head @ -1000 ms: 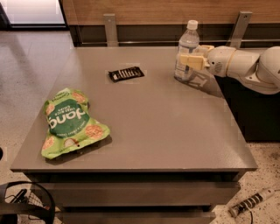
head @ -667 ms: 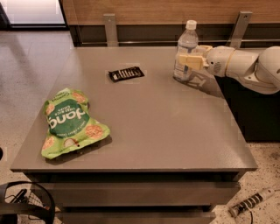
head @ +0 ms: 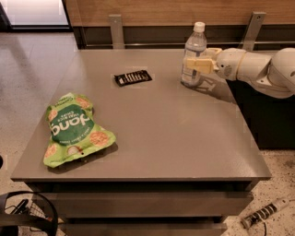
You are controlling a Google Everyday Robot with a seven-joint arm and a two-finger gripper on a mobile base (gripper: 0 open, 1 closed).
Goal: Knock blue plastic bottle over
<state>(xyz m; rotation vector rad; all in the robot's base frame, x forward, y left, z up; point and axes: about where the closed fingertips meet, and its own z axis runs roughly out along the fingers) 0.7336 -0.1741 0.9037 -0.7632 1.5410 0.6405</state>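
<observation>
Since the blue plastic bottle [head: 194, 45] stands upright on its base with its white cap on top, we judge the task not yet done: the tipping itself is all that is left. The gripper [head: 196, 64] is at the bottle's label, at mid height, and reaches in from the side where the white arm [head: 258, 69] comes across. It is touching the bottle. We cannot tell whether the claw is pinching the bottle.

The bottle sits on the grey table [head: 175, 138], near the far edge and not far from the edge on the arm's side. A fall away from the camera could, in our view, send it rolling to the wooden wall [head: 152, 11] just behind the bottle. A fall towards the arm has little table to land on. The widest open surface lies in front of the bottle, towards the camera, and on the side away from the arm.

On that side, a small black packet [head: 132, 77] lies flat, apart from the bottle. The green snack bag [head: 73, 129] lies well apart from the bottle, out towards the near corner. We think a push away from the arm should topple the bottle onto the packet.
</observation>
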